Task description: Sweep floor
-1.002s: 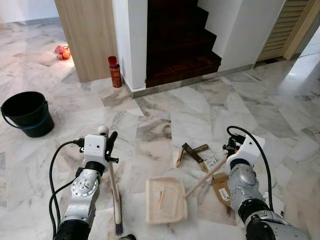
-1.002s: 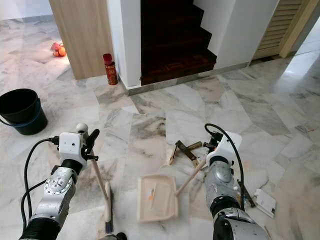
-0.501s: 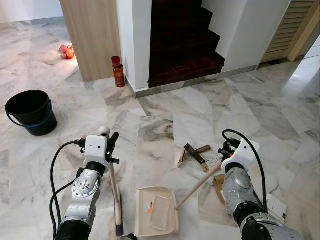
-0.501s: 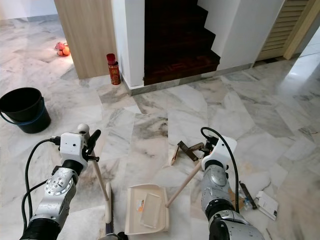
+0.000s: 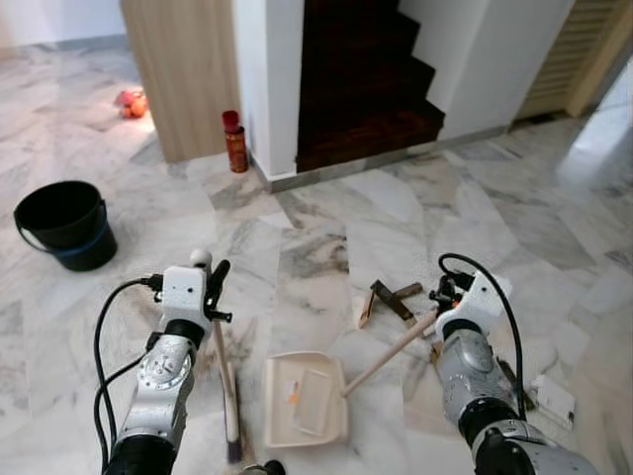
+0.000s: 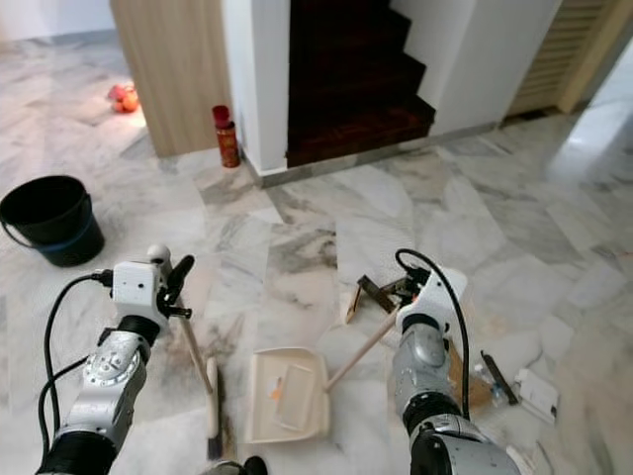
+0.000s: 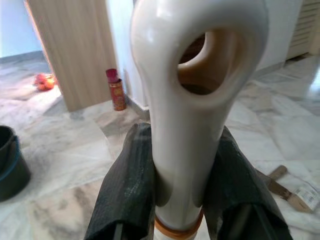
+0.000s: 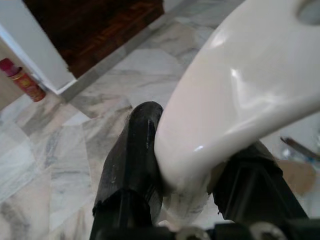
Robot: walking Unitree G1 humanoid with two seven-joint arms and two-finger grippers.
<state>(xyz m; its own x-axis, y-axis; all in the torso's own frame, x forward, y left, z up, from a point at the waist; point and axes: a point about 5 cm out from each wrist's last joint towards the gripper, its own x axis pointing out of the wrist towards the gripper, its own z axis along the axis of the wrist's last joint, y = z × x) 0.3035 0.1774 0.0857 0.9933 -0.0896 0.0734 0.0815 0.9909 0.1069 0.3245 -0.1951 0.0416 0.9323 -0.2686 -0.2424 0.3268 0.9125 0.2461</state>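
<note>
My left gripper (image 5: 212, 287) is shut on the top of a broom handle (image 5: 224, 371); the broom stands nearly upright, its dark bristles (image 5: 233, 452) on the marble floor close in front of me. In the left wrist view the black fingers (image 7: 129, 185) clamp the handle's white looped end (image 7: 195, 90). My right gripper (image 5: 442, 297) is shut on the handle (image 5: 388, 353) of a cream dustpan (image 5: 305, 399), which lies flat on the floor between my arms with a few scraps in it. Just beyond the pan lie brown wood and cardboard scraps (image 5: 391, 300).
A black bucket (image 5: 63, 225) stands at the far left. A red can (image 5: 235, 143) sits by the wooden wall panel, with dark stairs (image 5: 361, 89) behind it. White and brown litter (image 5: 552, 396) lies on the floor at my right. Orange items (image 5: 131, 101) rest far back left.
The dustpan has slid to the left and closer to me, away from the scraps, with my right gripper still on its handle. The view has shifted slightly. The broom stays put.
</note>
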